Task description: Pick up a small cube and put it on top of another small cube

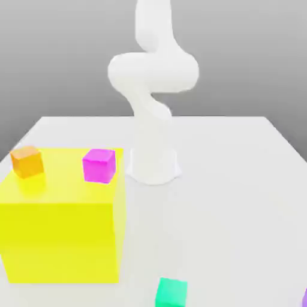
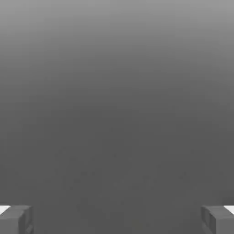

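Seen in the exterior view, with 12 o'clock pointing away from the camera, the arm's base [image 1: 153, 168] stands on the desk [image 1: 240, 180] near its middle. The big block [image 1: 60, 240] sits on the desk at about 8 o'clock from the base, just beside it. Two cubes rest on the block's top: the corner cube [image 1: 27, 162] by the far edge at the exterior view's left, and the middle cube [image 1: 99, 165] at 3 o'clock from it, apart from it. The loose cube [image 1: 171, 292] lies on the desk at 6 o'clock from the base, well apart, near the block's front corner.
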Action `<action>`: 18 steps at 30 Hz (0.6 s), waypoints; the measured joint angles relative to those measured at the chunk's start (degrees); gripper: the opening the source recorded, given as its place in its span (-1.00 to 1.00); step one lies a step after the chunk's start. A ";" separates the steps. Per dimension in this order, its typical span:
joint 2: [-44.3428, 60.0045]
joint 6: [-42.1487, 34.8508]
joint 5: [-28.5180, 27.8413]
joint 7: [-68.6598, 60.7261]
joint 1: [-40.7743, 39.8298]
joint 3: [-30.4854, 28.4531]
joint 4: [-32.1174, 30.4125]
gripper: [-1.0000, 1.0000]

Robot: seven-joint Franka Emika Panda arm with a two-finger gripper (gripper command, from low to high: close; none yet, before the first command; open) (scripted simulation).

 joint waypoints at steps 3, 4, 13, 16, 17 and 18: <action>6.55 2.28 -0.80 2.19 -0.88 1.21 -0.60 0.00; 8.65 3.03 -1.05 2.89 -1.16 1.59 -0.79 0.00; 27.38 9.58 -3.63 9.36 -2.80 4.19 -2.51 0.00; 33.61 11.76 -4.39 11.44 -2.92 4.59 -3.08 0.00; 35.69 12.49 -4.58 12.10 -2.94 4.72 -3.27 0.00; 37.76 13.22 -4.75 12.73 -2.86 4.75 -3.47 0.00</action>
